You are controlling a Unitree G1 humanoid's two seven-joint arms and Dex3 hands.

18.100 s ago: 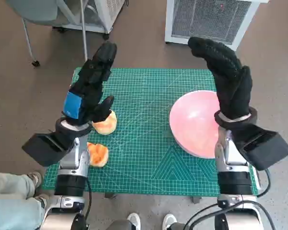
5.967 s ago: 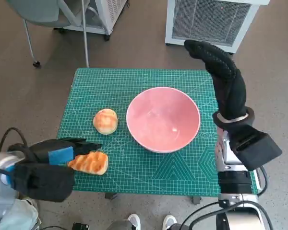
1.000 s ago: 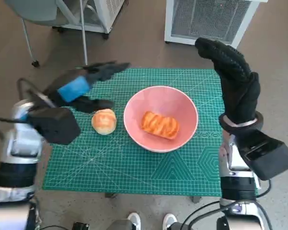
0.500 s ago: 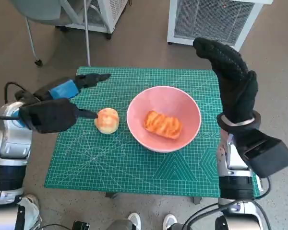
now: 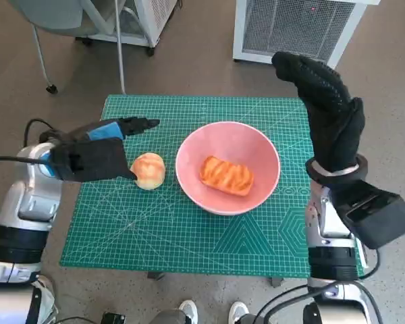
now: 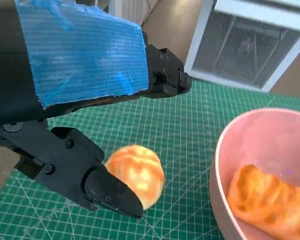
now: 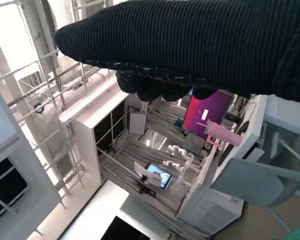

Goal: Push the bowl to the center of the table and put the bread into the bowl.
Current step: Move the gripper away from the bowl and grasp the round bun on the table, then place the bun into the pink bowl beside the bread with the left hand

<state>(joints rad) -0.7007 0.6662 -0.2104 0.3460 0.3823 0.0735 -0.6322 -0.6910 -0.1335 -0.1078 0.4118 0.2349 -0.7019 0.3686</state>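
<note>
Fingers (image 6: 110,192) of my left hand (image 5: 98,156) spread wide, holding nothing; thumb tip just beside the round golden bread roll (image 5: 149,170), contact not clear from the left wrist view. Roll lies on the green gridded cutting-mat surface (image 5: 189,229), just beside the rim of the pink round plastic bowl (image 5: 263,182) on my left side, not touching it as far as I can tell. Bowl sits near mid-surface; one orange-glazed oblong bread piece (image 5: 226,175) already lies inside. My right hand (image 5: 327,111), in its black knitted glove, is raised above the far right edge of the surface, fingers extended, empty. Judgement: roll looks light, soft and crushable, crust smooth and slightly domed, so it may roll if nudged. Best hold: across its widest part, thumb one side, fingers opposite, gentle pressure only. Bowl looks light enough to slide if bumped.
</note>
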